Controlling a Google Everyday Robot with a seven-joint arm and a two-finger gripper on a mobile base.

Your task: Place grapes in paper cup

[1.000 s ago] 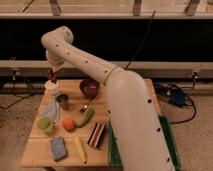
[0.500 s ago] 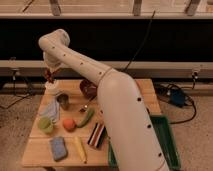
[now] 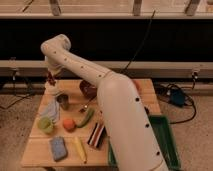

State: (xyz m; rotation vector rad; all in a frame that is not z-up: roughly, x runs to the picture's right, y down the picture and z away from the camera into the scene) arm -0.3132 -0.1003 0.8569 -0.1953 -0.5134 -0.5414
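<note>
The gripper is hanging over the back left corner of the wooden table, right above the paper cup. The grapes are sitting at the gripper's tip. They are showing as a small, dark red, bumpy bunch, hanging just over the cup's rim. It is hard to tell if they are touching the cup. The paper cup is short, white and round. It is standing up straight near the table's far left edge, just behind the small shiny metal cup.
</note>
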